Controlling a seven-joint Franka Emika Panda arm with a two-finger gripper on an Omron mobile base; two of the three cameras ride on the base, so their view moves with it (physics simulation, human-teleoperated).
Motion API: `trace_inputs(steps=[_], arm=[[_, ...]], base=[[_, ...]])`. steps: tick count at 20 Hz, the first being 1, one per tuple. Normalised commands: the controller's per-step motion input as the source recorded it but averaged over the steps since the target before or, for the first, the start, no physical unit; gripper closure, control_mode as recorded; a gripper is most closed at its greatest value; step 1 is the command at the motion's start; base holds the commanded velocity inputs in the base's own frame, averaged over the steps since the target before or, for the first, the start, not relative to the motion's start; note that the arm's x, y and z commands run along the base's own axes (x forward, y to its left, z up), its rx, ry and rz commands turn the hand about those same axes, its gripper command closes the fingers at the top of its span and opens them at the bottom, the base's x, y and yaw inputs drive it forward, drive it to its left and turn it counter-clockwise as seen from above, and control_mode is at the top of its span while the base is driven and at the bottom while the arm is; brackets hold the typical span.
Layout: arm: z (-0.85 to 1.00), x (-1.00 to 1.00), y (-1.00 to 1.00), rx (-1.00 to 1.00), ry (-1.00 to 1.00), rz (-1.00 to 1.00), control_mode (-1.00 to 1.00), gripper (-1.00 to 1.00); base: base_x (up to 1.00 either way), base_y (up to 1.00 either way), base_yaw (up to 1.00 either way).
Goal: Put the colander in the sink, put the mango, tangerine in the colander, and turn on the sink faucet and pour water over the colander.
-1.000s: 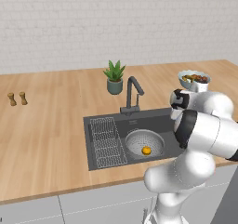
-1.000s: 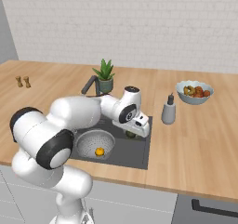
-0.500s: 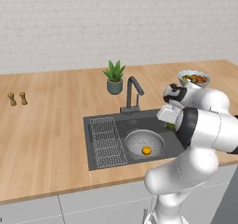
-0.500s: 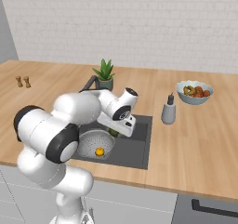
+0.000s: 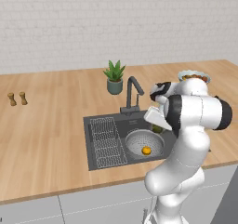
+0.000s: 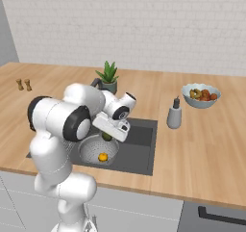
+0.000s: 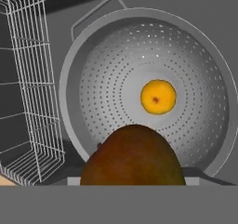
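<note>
The mango is clamped in the tool, above the near rim of the colander. The tangerine lies at the colander's bottom. The colander sits in the sink, beside the wire rack.

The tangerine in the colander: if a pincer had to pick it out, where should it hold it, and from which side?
Probably straight from above, pinching across its widest middle. The tangerine is a small round ball lying alone on the bottom of the colander, whose sloped walls block any sideways approach.
</note>
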Motion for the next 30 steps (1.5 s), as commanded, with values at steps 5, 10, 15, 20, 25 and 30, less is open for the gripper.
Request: trace_inputs(steps=[5,10,15,20,25,30], arm=[[-0.46,0.05,0.11,0.00,0.04,0.02,-1.00,1.00],[-0.41,0.17,0.16,0.01,0.12,0.00,-1.00,1.00],[-0.36,0.22,0.21,0.00,0.16,0.00,-1.00,1.00],[-0.26,0.09,0.19,0.00,0.09,0.00,-1.00,1.00],[-0.18,-0.01,0.18,0.00,0.01,0.00,-1.00,1.00],[-0.11,-0.22,0.14,0.00,0.00,0.00,-1.00,1.00]], base=[[0.00,0.00,0.00],[0.00,0.00,0.00],[0.00,0.00,0.00],[0.00,0.00,0.00],[0.00,0.00,0.00],[0.00,0.00,0.00]])
